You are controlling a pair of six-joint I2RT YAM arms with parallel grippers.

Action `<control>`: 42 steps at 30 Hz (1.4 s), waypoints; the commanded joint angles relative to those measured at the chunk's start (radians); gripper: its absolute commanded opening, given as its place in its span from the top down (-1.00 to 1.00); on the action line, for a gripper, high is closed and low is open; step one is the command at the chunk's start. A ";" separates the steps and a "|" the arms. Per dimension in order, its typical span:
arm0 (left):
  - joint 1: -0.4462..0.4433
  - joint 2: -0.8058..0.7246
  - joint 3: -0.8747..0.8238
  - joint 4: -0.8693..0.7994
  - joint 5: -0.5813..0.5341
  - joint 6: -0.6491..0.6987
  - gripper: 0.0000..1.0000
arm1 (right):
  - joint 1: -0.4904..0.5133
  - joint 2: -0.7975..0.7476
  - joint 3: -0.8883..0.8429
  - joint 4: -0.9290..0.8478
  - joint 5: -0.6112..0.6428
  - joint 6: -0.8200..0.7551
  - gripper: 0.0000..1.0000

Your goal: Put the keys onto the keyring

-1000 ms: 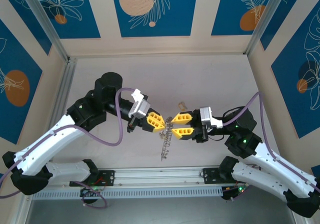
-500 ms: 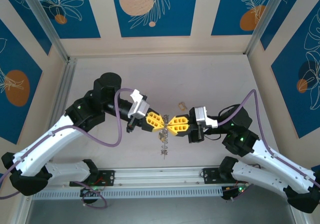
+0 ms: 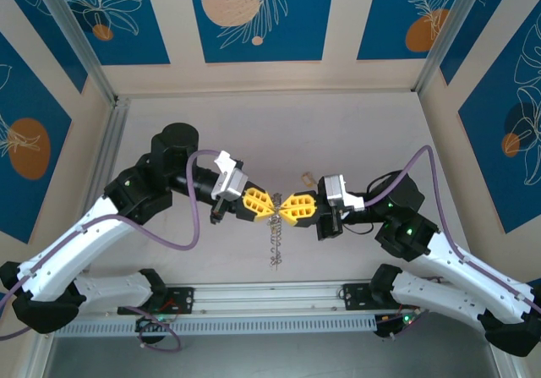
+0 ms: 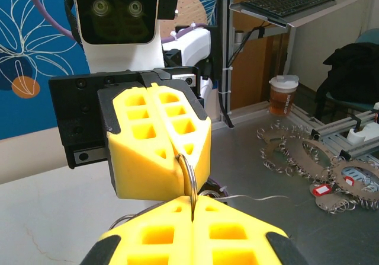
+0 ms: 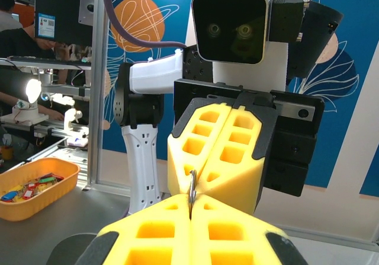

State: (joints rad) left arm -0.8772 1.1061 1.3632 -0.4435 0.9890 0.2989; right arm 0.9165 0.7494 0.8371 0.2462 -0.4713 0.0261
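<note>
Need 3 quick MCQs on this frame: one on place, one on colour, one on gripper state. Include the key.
1. The keys are: A) by the far wall B) in the middle of the table C) at the left arm's base.
2. The finger pads are: A) yellow B) red C) white.
3. The right gripper is: A) wide open B) shut on nothing C) shut on the keyring.
Key: 1B, top view shows them central; 2A, yellow in both wrist views; 3C, the ring's wire sits pinched between its closed fingers.
</note>
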 commanded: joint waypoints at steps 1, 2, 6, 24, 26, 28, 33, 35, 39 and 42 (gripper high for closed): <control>-0.002 -0.010 -0.009 0.008 0.002 0.014 1.00 | 0.004 0.005 0.030 -0.002 0.031 0.000 1.00; -0.001 -0.010 -0.009 0.011 0.000 0.014 1.00 | 0.004 0.005 0.030 -0.002 0.029 0.000 1.00; -0.001 -0.012 -0.016 0.022 0.001 0.007 1.00 | 0.004 0.002 0.031 -0.002 0.027 0.001 1.00; -0.001 -0.026 -0.053 0.051 -0.035 -0.005 1.00 | 0.004 -0.020 0.010 0.010 0.078 0.012 1.00; 0.000 -0.020 -0.072 0.074 -0.042 -0.016 1.00 | -0.002 -0.026 -0.003 0.011 0.104 0.016 1.00; 0.000 -0.011 -0.108 0.124 -0.046 -0.044 1.00 | -0.009 -0.033 -0.014 0.001 0.128 0.023 1.00; 0.003 0.009 -0.160 0.192 -0.054 -0.071 1.00 | -0.038 -0.038 -0.046 -0.020 0.143 0.043 1.00; 0.007 0.014 -0.165 0.203 -0.056 -0.074 1.00 | -0.053 -0.036 -0.052 -0.025 0.144 0.053 1.00; 0.012 0.029 -0.179 0.207 -0.060 -0.081 1.00 | -0.089 -0.027 -0.075 -0.016 0.148 0.075 1.00; 0.017 0.036 -0.227 0.272 -0.066 -0.111 1.00 | -0.114 -0.013 -0.083 -0.038 0.156 0.088 0.99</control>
State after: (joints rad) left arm -0.8429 1.1038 1.1862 -0.2222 0.9211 0.2256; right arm 0.8192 0.7040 0.7670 0.1810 -0.3992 0.0883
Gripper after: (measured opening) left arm 0.050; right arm 0.042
